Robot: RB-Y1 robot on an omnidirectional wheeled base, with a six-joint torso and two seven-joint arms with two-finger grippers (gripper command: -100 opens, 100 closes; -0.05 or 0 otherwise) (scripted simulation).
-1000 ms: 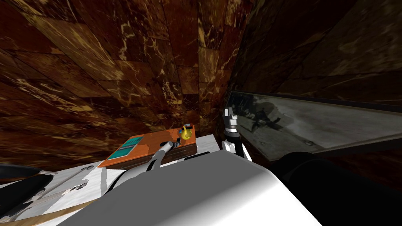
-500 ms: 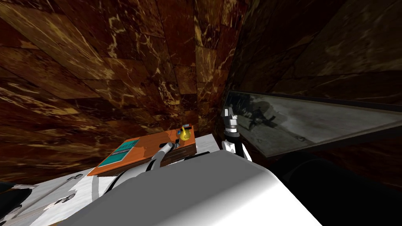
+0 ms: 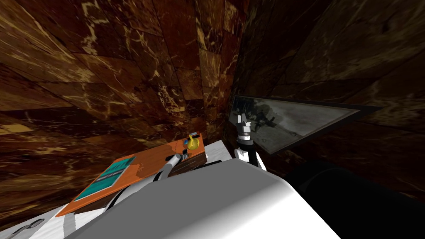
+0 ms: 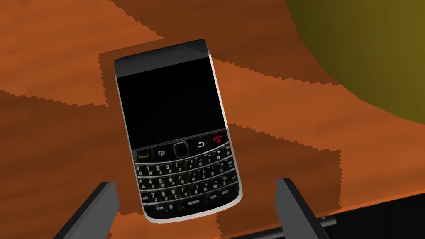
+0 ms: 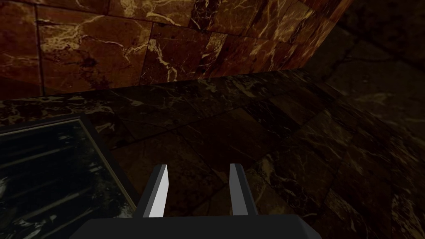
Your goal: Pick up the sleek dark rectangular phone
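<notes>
Orange wooden bench (image 4: 50,62), brown marble walls behind | phone (image 4: 178,132) flat on it, screen up, keypad end between left jaws | left jaws spread wide, clear of its sides | right jaws raised, narrowly parted, empty

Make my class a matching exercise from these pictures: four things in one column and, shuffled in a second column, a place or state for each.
Column 1
1. phone
2. left gripper
3. right gripper
4. yellow object

Column 2
A. beside the framed picture on the dark wall
B. open, straddling the phone's keypad end without touching it
C. lying flat, face up, on the orange table
D. rounded, standing at the table's far end

Pairs: 1-C, 2-B, 3-A, 4-D
</notes>
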